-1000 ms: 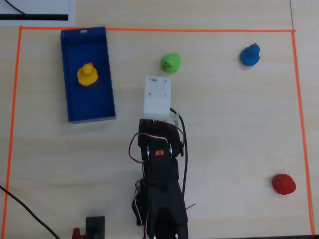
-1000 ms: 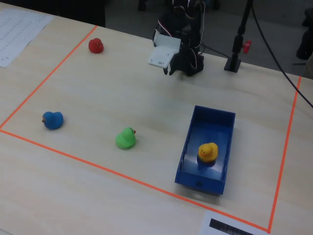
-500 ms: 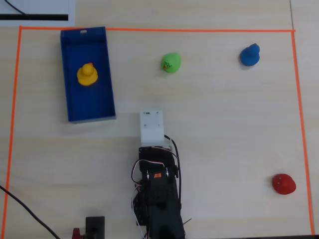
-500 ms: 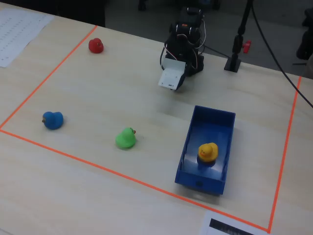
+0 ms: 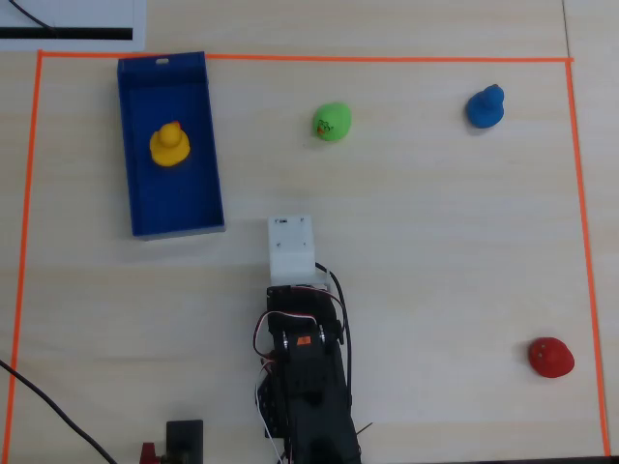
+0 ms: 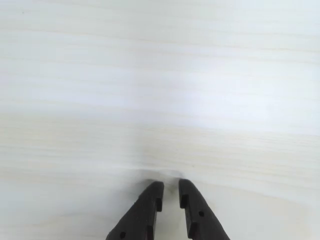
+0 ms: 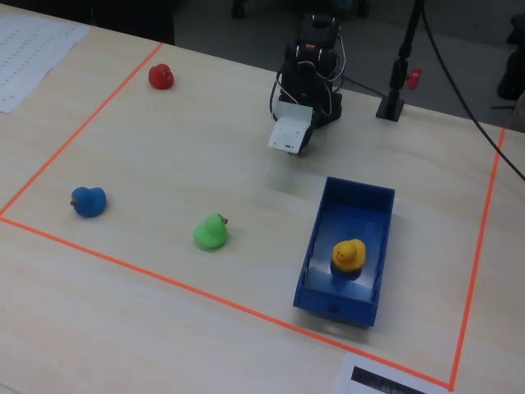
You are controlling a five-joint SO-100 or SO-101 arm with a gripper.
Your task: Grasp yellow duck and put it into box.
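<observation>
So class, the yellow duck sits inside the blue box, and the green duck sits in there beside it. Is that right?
Not quite. The yellow duck is inside the box, but the overhead view shows the green duck out on the bare table, well apart from the box.

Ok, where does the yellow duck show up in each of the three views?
Overhead view: the yellow duck sits upright inside the blue box, upper left of the picture.
Wrist view: not in it; only bare tabletop and the gripper, its jaws nearly closed on nothing.
Fixed view: the duck is in the box, lower right of centre.
Shared landmark: the green duck, on the table beside the box.
</observation>
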